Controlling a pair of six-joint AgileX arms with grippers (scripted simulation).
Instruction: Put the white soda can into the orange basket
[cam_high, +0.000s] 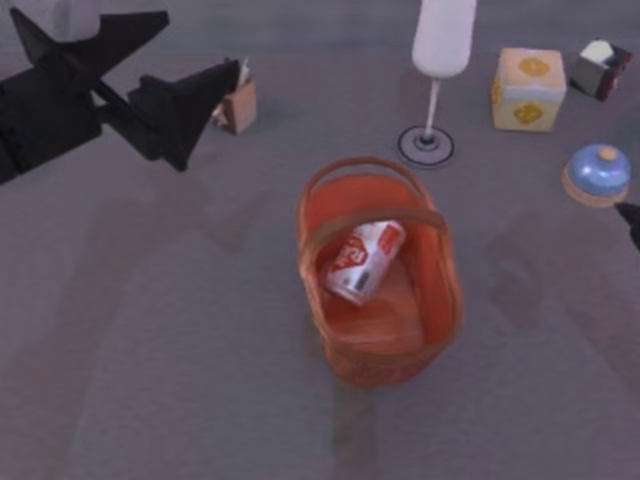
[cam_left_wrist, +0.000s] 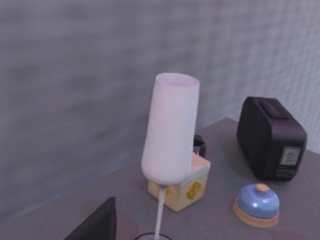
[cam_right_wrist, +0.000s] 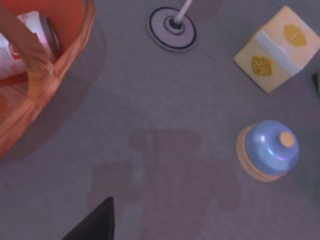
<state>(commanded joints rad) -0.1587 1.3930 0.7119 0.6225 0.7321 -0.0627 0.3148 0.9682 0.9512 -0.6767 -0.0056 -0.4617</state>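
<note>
The white soda can (cam_high: 364, 260) lies on its side inside the orange basket (cam_high: 385, 365), under the arched handle, near the table's middle. The right wrist view shows the same can (cam_right_wrist: 20, 47) behind the basket's rim (cam_right_wrist: 75, 40). My left gripper (cam_high: 200, 42) hovers at the back left, far from the basket, open with nothing between its fingers. My right gripper (cam_high: 632, 218) barely shows at the right edge. One of its dark fingers (cam_right_wrist: 100, 220) appears in the right wrist view over bare table, with nothing held.
A tall white wine glass (cam_high: 440, 40) stands just behind the basket. A small brown pen holder (cam_high: 237, 105) sits by the left gripper. A yellow cube (cam_high: 527, 90), a blue bell (cam_high: 597, 172) and a dark block (cam_high: 600, 68) occupy the back right. A black toaster (cam_left_wrist: 270, 140) is farther off.
</note>
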